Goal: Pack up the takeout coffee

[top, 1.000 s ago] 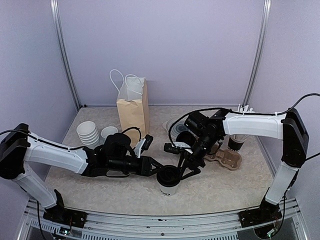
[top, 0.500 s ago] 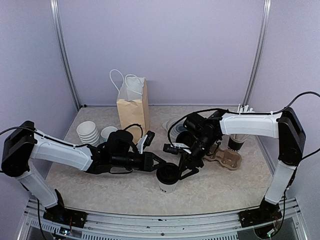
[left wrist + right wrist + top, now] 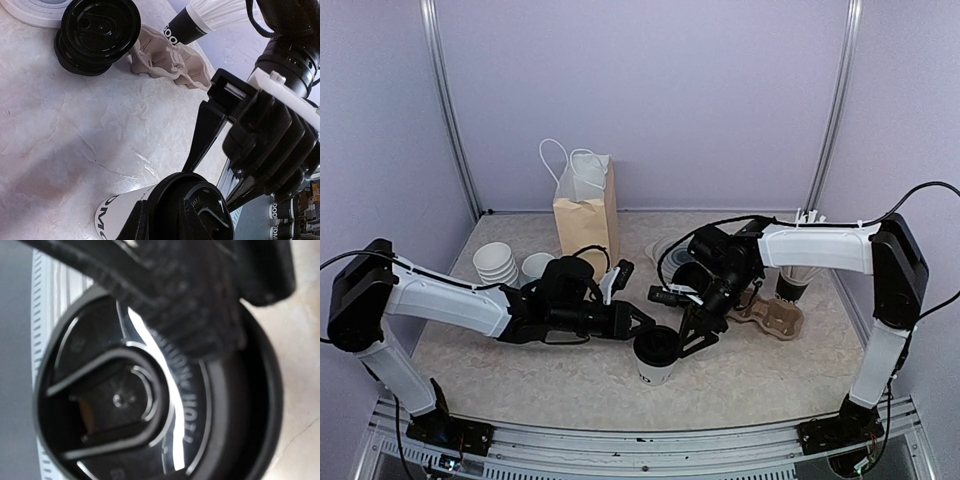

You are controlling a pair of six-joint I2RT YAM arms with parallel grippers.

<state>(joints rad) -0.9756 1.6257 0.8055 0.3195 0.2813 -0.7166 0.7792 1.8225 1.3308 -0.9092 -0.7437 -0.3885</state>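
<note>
The takeout coffee [image 3: 657, 370], a white cup with black lettering [image 3: 117, 212], stands near the table's front middle under its black lid [image 3: 658, 346]. My left gripper [image 3: 642, 328] reaches in from the left. It pinches the lid's far-left rim, one finger [image 3: 137, 222] outside against the cup and the other on the lid's top. My right gripper [image 3: 688, 335] comes from the right, its two fingers [image 3: 202, 135] set against the far and right sides of the rim. The right wrist view is filled by the lid [image 3: 125, 405], with one finger [image 3: 190, 310] across it.
A brown paper bag [image 3: 586, 215] with white handles stands at the back. A stack of white cups [image 3: 497, 266] and a mug [image 3: 537, 266] sit back left. Spare black lids [image 3: 95, 35], a cardboard cup carrier [image 3: 170, 60] and another cup [image 3: 792, 285] lie to the right.
My left gripper has slid right onto the lid's rim and narrowed. The right gripper's fingers have closed in against the lid. The cup has stayed in place.
</note>
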